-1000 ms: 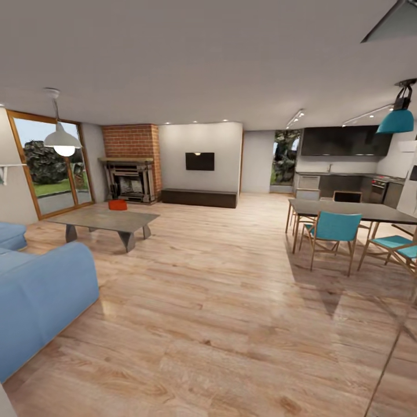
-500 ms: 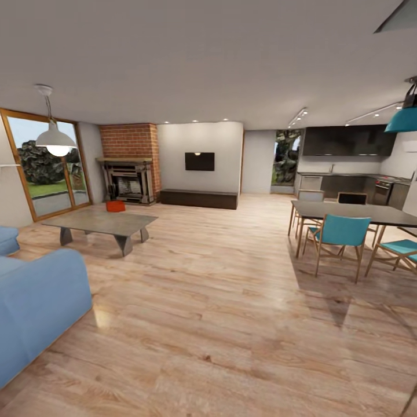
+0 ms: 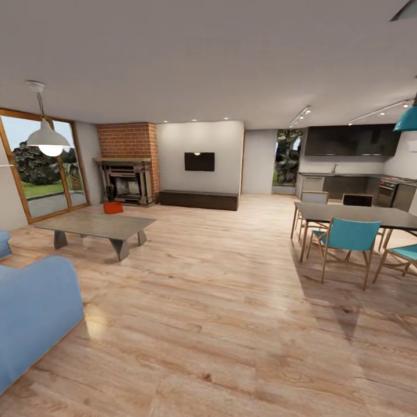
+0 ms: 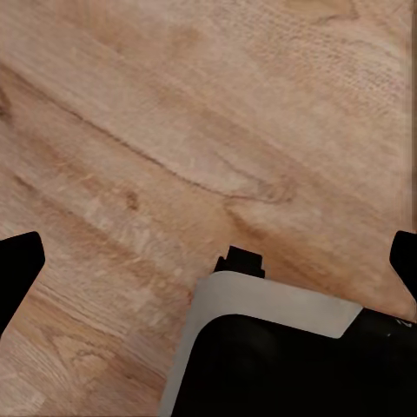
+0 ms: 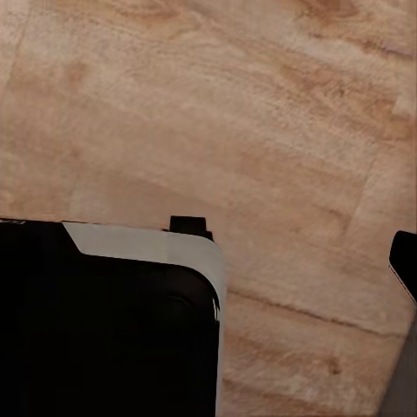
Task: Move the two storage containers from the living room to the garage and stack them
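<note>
Living room point(image 3: 220, 289), wood-plank floor. Left to right: blue sofa point(image 3: 35, 313), one orange-red storage container point(image 3: 113, 207) on the floor beyond the coffee table point(image 3: 95, 225), near the brick fireplace point(image 3: 128, 165); dining chairs point(image 3: 347, 240) far right. Left end effector point(image 4: 208, 261) pointed down at planks, fingers spread wide, empty; right end effector's opening cannot be told.

Light wood-plank floor point(image 3: 231, 301): visible grain, semi-gloss w/ soft reflections. Red brick fireplace point(image 3: 128, 142): rough, matt. Low grey coffee table point(image 3: 95, 225): matt, stone-like top. Blue sofa point(image 3: 32, 313): soft cloth look. Teal chairs point(image 3: 346, 234) w/ wood frames. Small orange-red bin point(image 3: 113, 207): plain, matt plastic look. White pendant lamp point(image 3: 46, 138): smooth.
</note>
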Robot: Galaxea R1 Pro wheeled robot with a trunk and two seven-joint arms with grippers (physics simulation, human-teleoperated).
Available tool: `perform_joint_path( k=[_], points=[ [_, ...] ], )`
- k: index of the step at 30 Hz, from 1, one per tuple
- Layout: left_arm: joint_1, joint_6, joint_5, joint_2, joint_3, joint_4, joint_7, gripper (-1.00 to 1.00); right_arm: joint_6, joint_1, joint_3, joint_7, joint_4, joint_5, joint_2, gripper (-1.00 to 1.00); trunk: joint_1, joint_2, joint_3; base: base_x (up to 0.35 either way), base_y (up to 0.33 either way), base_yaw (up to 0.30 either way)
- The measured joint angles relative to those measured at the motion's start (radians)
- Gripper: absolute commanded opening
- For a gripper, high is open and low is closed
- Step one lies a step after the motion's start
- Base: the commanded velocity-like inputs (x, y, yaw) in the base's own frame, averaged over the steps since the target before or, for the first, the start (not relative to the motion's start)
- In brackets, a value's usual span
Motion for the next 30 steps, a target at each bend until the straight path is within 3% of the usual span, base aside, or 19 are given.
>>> perform_joint_path(
  k=[30],
  points=[
    [0.0, 0.0, 0.0, 0.0, 0.0, 0.0, 0.0, 1.0, 0.0, 0.0, 0.0, 0.0, 0.0, 0.0, 0.0, 1.0, 0.0, 0.0, 0.0, 0.326, 0.0, 0.0]
  ],
)
